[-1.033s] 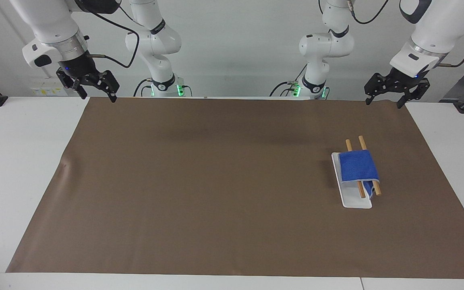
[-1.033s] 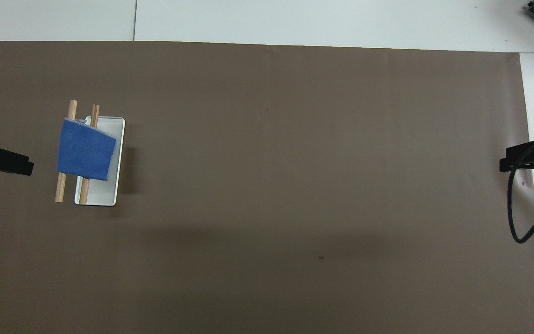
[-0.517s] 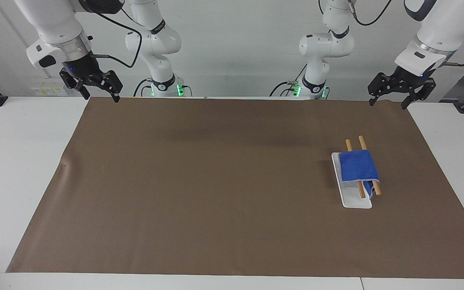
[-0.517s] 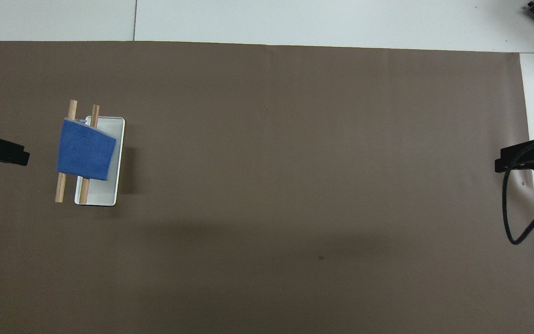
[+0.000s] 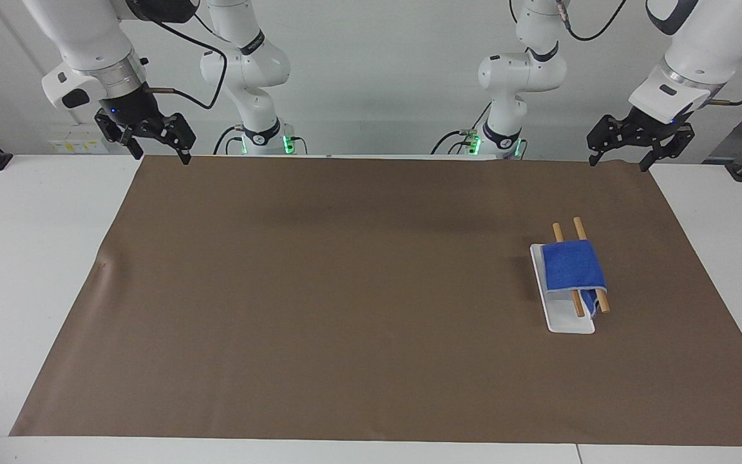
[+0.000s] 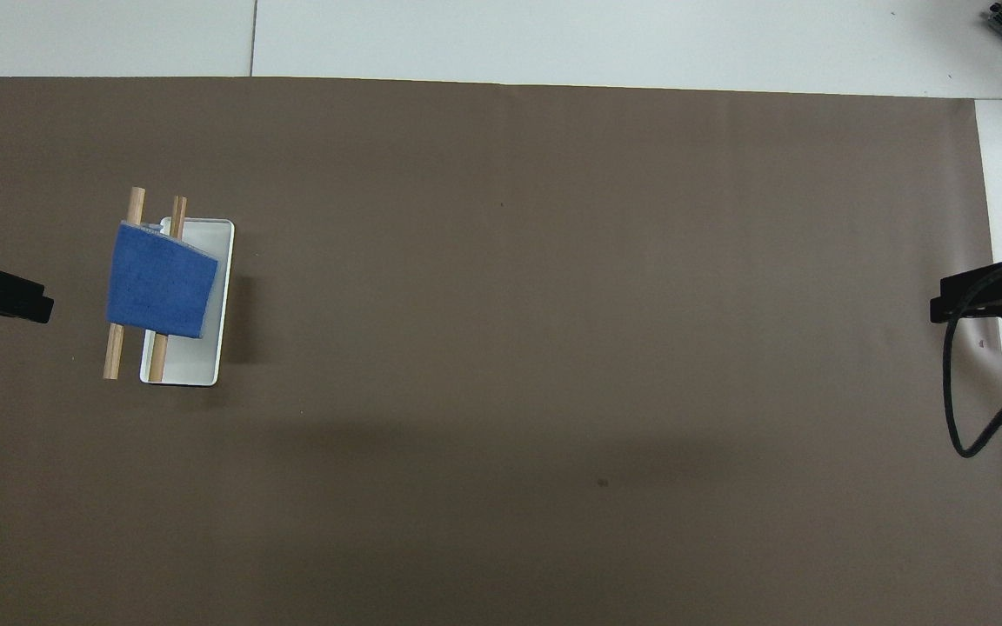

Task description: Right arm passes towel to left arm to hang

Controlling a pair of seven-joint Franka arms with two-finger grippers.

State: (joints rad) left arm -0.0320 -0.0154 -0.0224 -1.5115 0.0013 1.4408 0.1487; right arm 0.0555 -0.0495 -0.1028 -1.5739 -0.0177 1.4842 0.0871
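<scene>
Towel draped over rack's wooden rods, both tools open

The small bright-blue cloth towel covers the middle of the two light wooden rods and part of the white rectangular base beneath. In the overhead view, the black left gripper is cut off at the nine o'clock edge, and the black right gripper at three o'clock.
</scene>
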